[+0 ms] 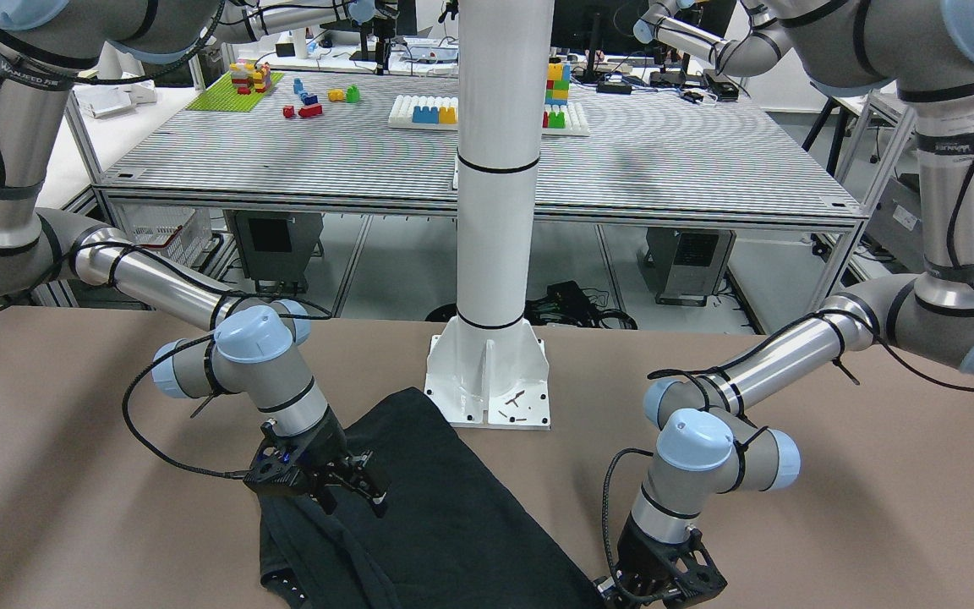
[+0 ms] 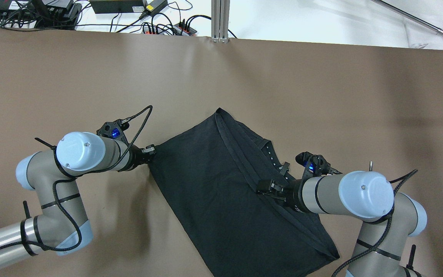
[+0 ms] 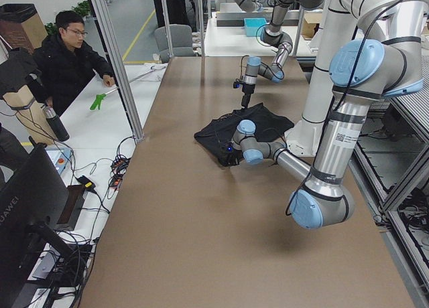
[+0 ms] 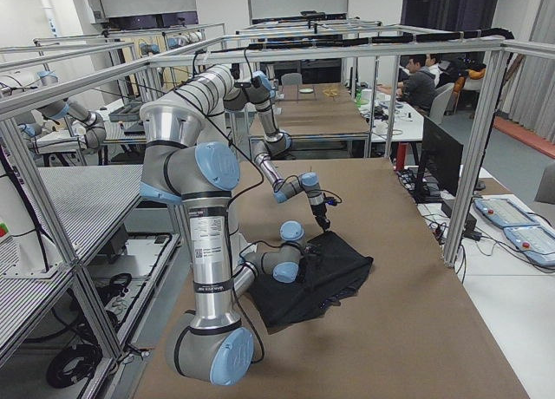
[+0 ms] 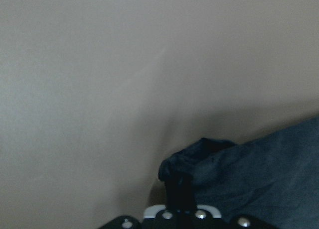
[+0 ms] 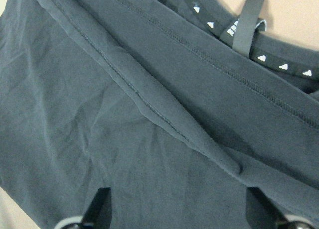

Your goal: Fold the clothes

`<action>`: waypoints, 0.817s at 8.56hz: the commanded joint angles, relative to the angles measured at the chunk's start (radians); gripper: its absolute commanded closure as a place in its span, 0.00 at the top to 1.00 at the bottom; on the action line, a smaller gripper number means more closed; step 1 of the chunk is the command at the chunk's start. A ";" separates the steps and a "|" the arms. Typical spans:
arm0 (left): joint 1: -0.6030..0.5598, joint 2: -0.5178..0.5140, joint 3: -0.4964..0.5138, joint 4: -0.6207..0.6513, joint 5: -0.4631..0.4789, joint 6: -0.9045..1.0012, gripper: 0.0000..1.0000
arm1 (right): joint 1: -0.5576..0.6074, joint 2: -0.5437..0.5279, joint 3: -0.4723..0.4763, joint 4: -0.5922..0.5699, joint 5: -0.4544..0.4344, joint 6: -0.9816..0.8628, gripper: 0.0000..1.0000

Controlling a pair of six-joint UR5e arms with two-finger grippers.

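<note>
Your left gripper (image 2: 151, 149) pinches a corner of the black garment (image 2: 206, 184), while your right gripper (image 1: 356, 499) hangs spread above the opposite seam

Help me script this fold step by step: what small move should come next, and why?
Probably lower the right gripper onto the black garment and close it on the raised seam beneath. The left gripper is shut on the garment's corner, while the right one is open over the cloth and grips nothing, so only one side is held.
</note>
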 commanded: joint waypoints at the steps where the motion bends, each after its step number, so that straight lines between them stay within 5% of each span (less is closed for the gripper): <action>1: -0.146 -0.010 0.023 0.011 -0.088 0.128 0.00 | 0.014 0.001 0.001 -0.027 0.002 0.000 0.95; 2: -0.219 -0.074 0.115 0.008 -0.126 0.182 0.00 | 0.018 0.004 0.002 -0.044 0.001 0.000 0.95; 5: -0.315 -0.541 0.704 -0.003 -0.162 0.250 0.00 | 0.029 0.013 0.005 -0.055 0.004 0.000 0.95; 7: -0.323 -0.657 0.886 -0.070 -0.145 0.262 0.00 | 0.031 0.014 0.004 -0.067 -0.004 -0.002 0.95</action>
